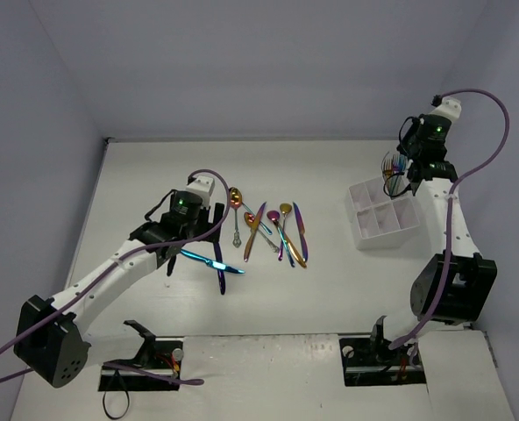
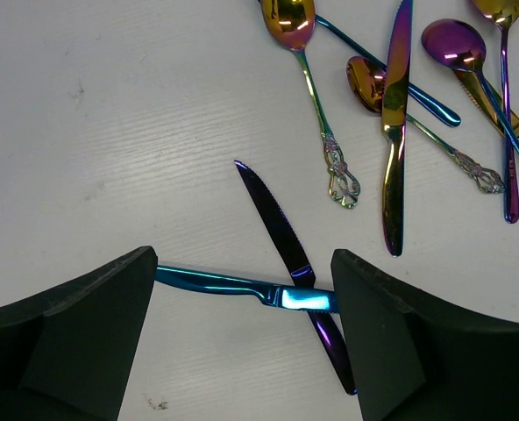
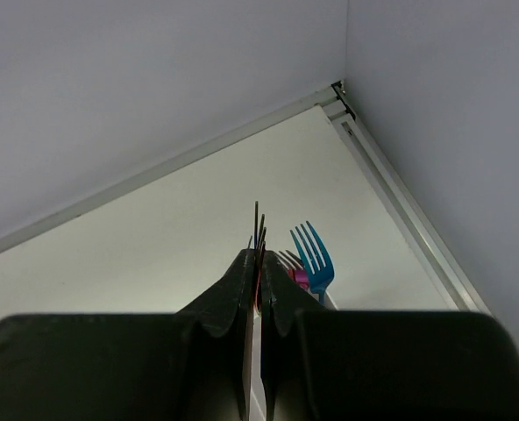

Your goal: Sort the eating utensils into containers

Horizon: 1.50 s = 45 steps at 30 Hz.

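Left gripper spread open astride the blue knife.
It should pinch clear of the crossing purple knife; right gripper is clenched.

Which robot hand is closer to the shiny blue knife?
Left. The left gripper is open right over the blue knife, a finger on each side of its middle. The right gripper is far off by the white caddy, pinching a fork.
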Motion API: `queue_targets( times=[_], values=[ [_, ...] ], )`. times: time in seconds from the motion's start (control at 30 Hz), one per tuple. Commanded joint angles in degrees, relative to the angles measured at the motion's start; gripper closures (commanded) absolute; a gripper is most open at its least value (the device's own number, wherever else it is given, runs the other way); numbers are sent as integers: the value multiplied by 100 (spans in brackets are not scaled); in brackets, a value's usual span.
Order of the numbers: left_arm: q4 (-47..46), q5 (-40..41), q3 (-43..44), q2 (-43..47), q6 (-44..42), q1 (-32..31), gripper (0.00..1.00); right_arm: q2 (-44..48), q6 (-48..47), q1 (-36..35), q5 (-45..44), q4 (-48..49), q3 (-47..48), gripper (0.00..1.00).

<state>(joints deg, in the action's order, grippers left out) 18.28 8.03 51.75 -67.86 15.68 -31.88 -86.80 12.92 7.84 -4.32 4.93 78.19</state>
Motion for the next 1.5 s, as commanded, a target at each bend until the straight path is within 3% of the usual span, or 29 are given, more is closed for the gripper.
queue_targets(
  times=[0.0,0.2,0.5,0.8,1.03,1.27,1.47],
  values=[
    [-114,-156,72,36,43,15,22,-174,-161,40,-324,492,120,100],
    [-114,-200,87,-47,34,24,22,-461,-11,119,-385,627,-171,100],
    [-113,-260,99,-166,77,24,22,-470,23,130,-534,658,-438,81],
    [11,-364,166,-210,308,24,22,450,-35,31,-39,557,-699,48],
    [222,-392,202,-345,736,52,22,1394,-464,-716,379,303,-1199,33],
    [404,-572,230,-412,610,105,22,1736,-255,-1705,739,-183,-1785,31],
    [669,-529,394,-299,210,208,22,1263,84,-2875,495,-461,-2153,31]
  ],
)
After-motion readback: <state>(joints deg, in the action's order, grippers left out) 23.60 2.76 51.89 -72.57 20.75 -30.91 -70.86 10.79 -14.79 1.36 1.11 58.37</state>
